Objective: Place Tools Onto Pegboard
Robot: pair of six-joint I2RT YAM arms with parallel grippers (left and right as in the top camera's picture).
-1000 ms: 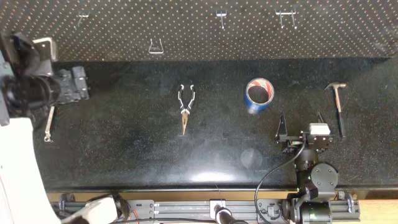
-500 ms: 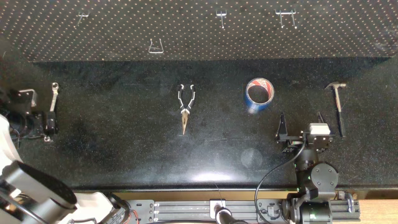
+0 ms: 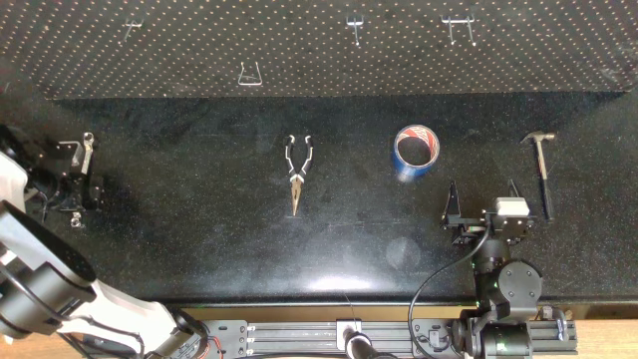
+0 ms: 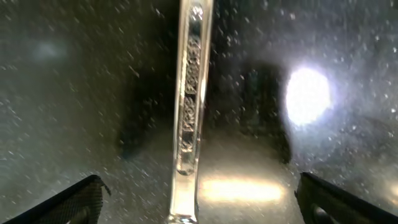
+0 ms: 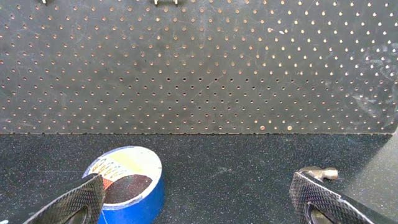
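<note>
Between the left pincer's spread fingers lies the wrench, its bright shank running straight down the gap with dark worktop showing on either side. Neither finger touches it in the left wrist view. How high the pincer stands above the metal cannot be told. From above, one end of the wrench pokes out past this pincer on the pegboard side, and the other end shows just behind it.

Well apart from the left pincer, toward the right arm's side, the pliers lie flat. Their handles point to the pegboard and their nose points back toward the arm bases.

Farther that way, the right pincer stands well above the worktop with its fingers also set wide, gripping nothing. Just ahead of it, off its left finger, sits the roll of blue tape. Off its right finger lies the hammer, near but not touching. The head is toward the pegboard and the handle runs back alongside the pincer. The hammer's head peeks in beside the right finger in the right wrist view.

Beyond both pincers the pegboard closes off the far edge of the worktop. It carries several wire hooks, spaced along it.
</note>
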